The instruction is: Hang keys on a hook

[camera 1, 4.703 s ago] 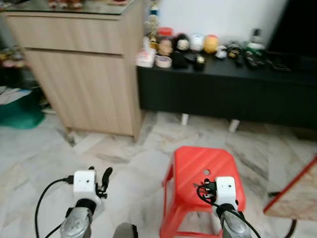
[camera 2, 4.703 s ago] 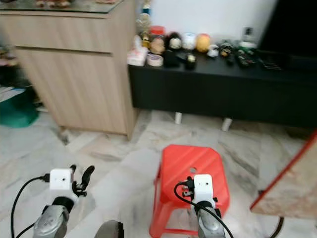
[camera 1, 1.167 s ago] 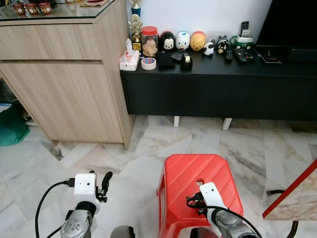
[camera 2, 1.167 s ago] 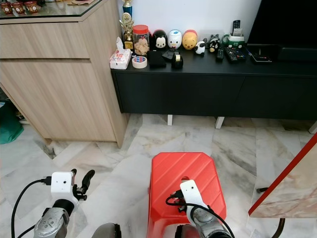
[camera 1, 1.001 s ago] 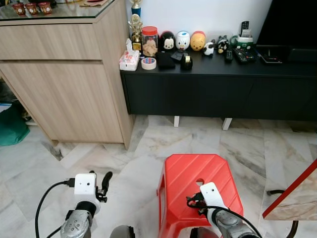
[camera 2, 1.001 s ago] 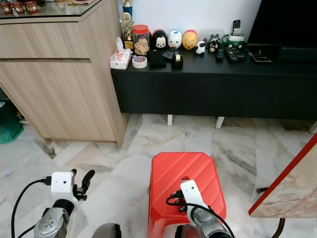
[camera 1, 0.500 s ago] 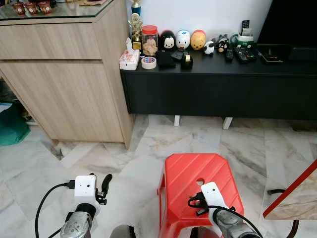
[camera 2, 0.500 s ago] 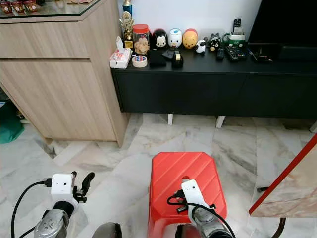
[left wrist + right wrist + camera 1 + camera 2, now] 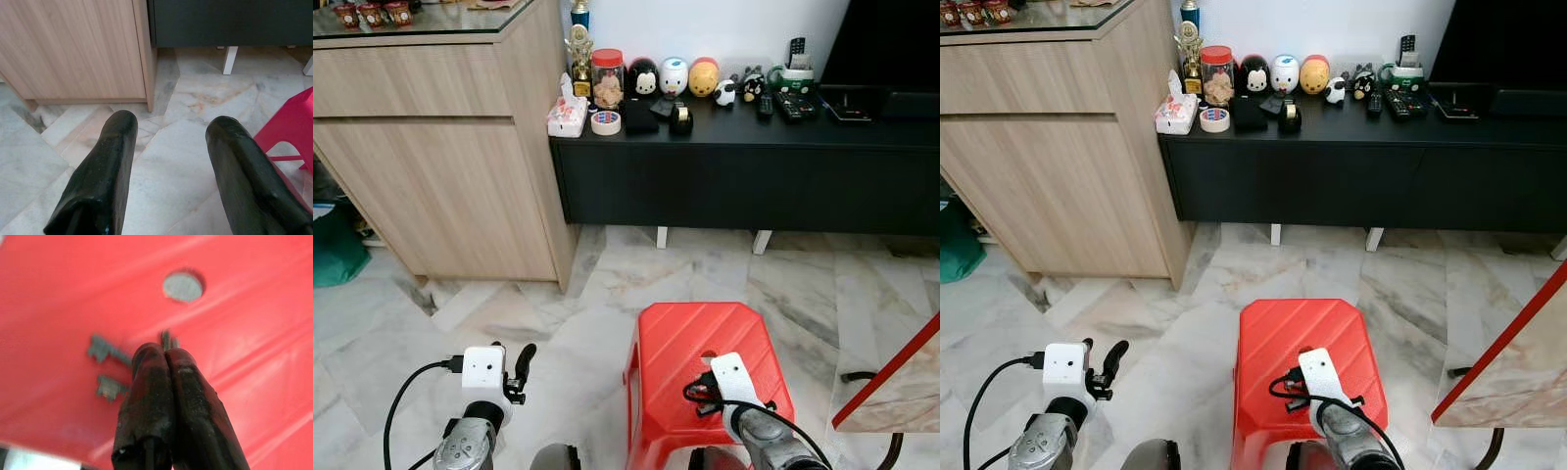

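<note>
My right gripper [image 9: 164, 355] hovers over the top of a red plastic stool [image 9: 677, 338], its two black fingers pressed together. Grey keys [image 9: 101, 348] stick out past the fingertips, blurred against the red seat near its round hole [image 9: 182, 286]; the gripper looks shut on them. In the left eye view the right wrist's white camera block [image 9: 734, 377] sits above the stool's front half. My left gripper [image 9: 172, 126] hangs low on the left over the marble floor, its fingers [image 9: 522, 360] apart and holding nothing.
A light wooden cabinet [image 9: 450, 157] stands at the back left. Beside it, a low black console [image 9: 744, 171] carries figurines, a jar, a tape roll and remote controls. A table corner with a red edge [image 9: 901, 377] juts in at the right. A green bag [image 9: 333, 250] lies at the far left.
The view has sharpened and moved slightly closer since the blurred earliest frames. Over the last second my right wrist has edged slightly above the stool; the left arm stays put.
</note>
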